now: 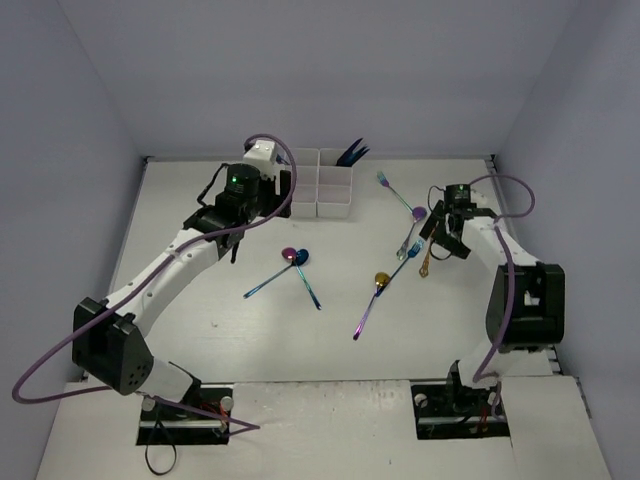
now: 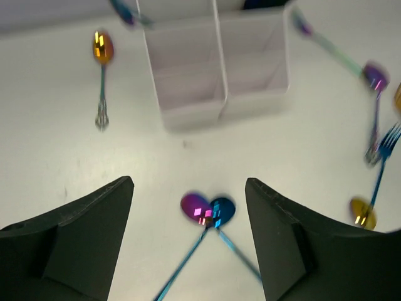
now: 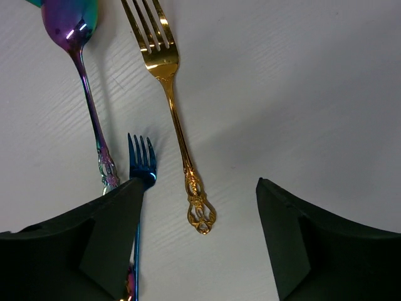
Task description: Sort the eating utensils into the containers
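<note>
The white six-compartment container (image 1: 320,185) stands at the back centre, with blue utensils (image 1: 351,153) upright in its far right cell. My left gripper (image 1: 236,238) is open and empty above the table. In the left wrist view (image 2: 189,183) a purple spoon (image 2: 195,207) and a blue spoon (image 2: 223,210) lie crossed between its fingers, the container (image 2: 219,75) beyond. My right gripper (image 1: 440,236) is open and empty (image 3: 200,183). It hovers over the handle end of a gold fork (image 3: 176,119), beside a blue fork (image 3: 141,164) and a rainbow spoon (image 3: 78,37).
The crossed spoons (image 1: 295,258) lie mid-table. A gold-bowled spoon (image 1: 379,281), a blue fork (image 1: 408,252), a purple spoon (image 1: 418,214) and a rainbow fork (image 1: 386,182) lie right of centre. Another gold spoon (image 2: 103,49) lies left of the container. Walls enclose the table.
</note>
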### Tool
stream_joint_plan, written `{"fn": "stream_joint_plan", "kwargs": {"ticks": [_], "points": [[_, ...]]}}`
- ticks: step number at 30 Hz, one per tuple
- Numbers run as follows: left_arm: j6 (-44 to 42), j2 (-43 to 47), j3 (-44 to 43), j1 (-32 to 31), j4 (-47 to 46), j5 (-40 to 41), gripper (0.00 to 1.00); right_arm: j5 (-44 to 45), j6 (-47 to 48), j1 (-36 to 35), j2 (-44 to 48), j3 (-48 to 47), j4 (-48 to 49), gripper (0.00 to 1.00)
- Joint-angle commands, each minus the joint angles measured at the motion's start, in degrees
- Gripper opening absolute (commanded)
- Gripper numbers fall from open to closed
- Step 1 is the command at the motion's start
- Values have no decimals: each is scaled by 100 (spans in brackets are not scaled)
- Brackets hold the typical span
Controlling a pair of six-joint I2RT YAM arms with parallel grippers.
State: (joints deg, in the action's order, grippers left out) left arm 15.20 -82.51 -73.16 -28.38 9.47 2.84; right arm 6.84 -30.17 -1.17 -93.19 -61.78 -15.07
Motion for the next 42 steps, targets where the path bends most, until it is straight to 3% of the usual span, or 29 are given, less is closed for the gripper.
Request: {"fn": "stream_joint_plan", "kwargs": {"ticks": [1,11,18,22,32,36,39,42], "points": [[-42,447,612,17,902,-451,69,329,-159,3,-573,-587,317,65],[192,1120,1443,17,1199,-732,69,448,-68,3,-1728,-1314,356,44],[250,1355,1511,17,1360,-767,69,459,-46,3,-1870,-1136,356,21],[311,1402,1405,17,1378,-982,69,569,52,10,-1732,-957,348,1],[619,1312,395,17,1268,-2070,69,519,832,-118,-80,-802,348,0],[835,1202,-13,17,996,-2472,69,50,1470,-533,678,-827,356,0],[1143,1057,-313,2,680,-2695,69,-405,2016,-1282,1217,-812,371,0],[1327,859,-472,-49,236,-2828,69,-1350,2316,-1714,1728,-753,433,0]]}}
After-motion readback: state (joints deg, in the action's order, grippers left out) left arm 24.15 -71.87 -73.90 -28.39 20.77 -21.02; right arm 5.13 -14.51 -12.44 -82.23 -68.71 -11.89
